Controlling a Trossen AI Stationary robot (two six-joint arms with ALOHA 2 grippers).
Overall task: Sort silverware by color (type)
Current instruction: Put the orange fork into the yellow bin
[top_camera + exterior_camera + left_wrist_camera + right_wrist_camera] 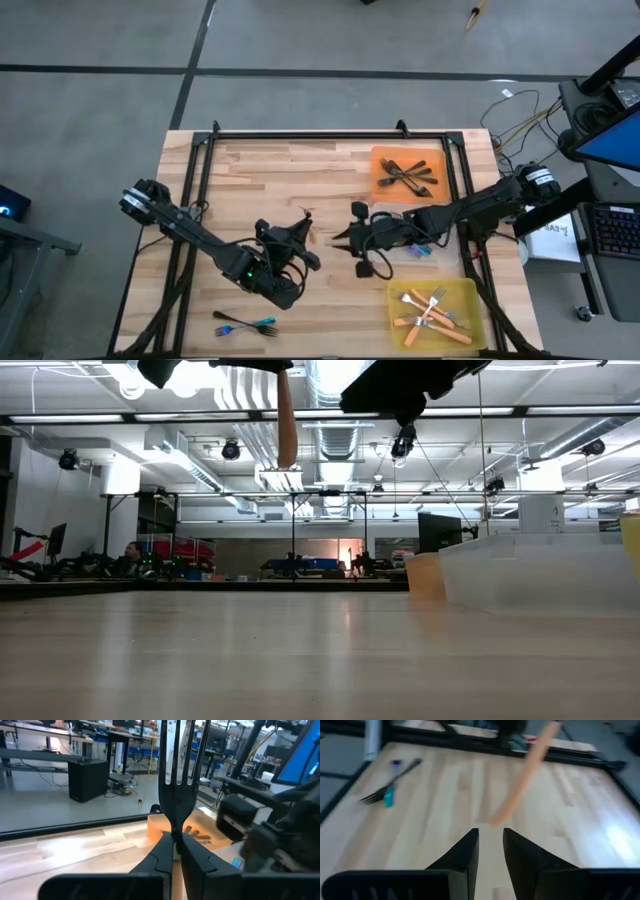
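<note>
My left gripper (306, 228) is over the middle of the table, shut on an orange-handled fork (520, 780). The fork stands upright: tines (175, 765) up, orange handle (287, 420) hanging down, well clear of the table. My right gripper (491, 837) faces it from the table's right side, open with a narrow gap and nothing between its fingers. The handle's lower end is just ahead of its fingertips. A blue-handled and a dark fork (245, 325) lie flat on the table near the front edge. My left gripper pinches the fork's narrow neck (174, 831), just below the tines, between its two fingers. The fingers come in level and lie across the fork. The fork is lifted clear, tines above the fingers and handle below them.
An orange tray (385, 160) at the far right holds dark forks (405, 175). A yellow tray (470, 295) at the near right holds orange-handled forks (430, 308). A clear tray (540, 570) stands between them, partly under my right arm. A black frame rims the table.
</note>
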